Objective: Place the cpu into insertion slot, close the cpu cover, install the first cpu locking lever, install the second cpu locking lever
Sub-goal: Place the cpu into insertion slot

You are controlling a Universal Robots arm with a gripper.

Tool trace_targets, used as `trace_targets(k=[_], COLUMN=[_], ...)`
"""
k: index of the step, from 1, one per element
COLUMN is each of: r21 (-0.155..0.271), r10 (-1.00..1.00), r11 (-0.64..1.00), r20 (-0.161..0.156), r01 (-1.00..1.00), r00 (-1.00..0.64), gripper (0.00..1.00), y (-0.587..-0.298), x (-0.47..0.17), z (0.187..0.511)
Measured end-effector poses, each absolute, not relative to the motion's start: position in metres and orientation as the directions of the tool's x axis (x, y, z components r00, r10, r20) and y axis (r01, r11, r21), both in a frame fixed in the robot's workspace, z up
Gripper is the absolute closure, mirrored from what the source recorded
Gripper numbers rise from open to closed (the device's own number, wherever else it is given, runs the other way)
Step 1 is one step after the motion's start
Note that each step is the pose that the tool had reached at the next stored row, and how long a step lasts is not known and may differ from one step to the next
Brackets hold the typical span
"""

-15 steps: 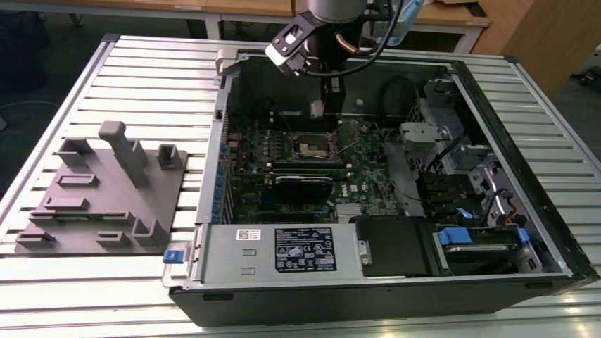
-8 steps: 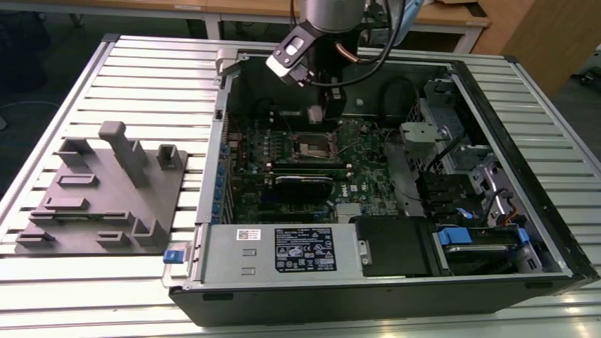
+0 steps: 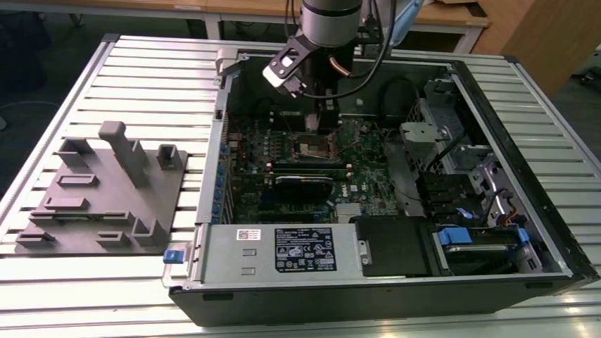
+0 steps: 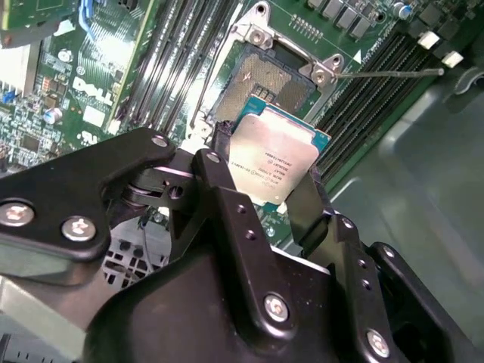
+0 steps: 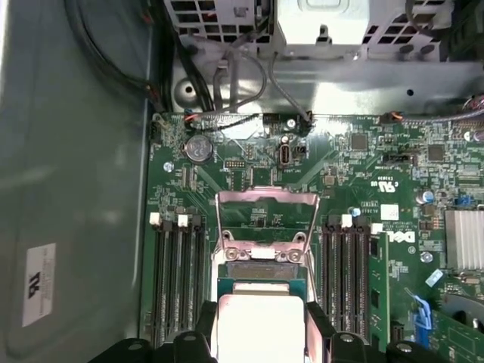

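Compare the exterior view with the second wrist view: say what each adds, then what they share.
The exterior view adds the whole open computer case on the slatted table, with a grey fixture plate beside it on the exterior view's left. The second wrist view adds the cpu clamped in the gripper, over the open insertion slot. Shared: the gripper, the insertion slot and the green motherboard.

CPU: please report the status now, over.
Arm's gripper shut on the chip. Chip held over the socket, not yet seated. Cover stands open. No obstruction seen at the socket.
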State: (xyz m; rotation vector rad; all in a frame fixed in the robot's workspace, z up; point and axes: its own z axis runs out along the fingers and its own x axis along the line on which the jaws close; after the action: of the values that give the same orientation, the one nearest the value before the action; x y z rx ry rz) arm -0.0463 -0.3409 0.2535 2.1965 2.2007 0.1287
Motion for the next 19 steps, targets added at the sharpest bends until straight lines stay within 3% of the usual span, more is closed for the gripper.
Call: trace_targets(k=[19], r21=[0.079], r10=[0.999], r11=[0.0], r20=[0.037], r01=[0.997], r00=[-0.003], gripper=[0.46], y=[-0.3409], x=[-0.047], z=[0.2455])
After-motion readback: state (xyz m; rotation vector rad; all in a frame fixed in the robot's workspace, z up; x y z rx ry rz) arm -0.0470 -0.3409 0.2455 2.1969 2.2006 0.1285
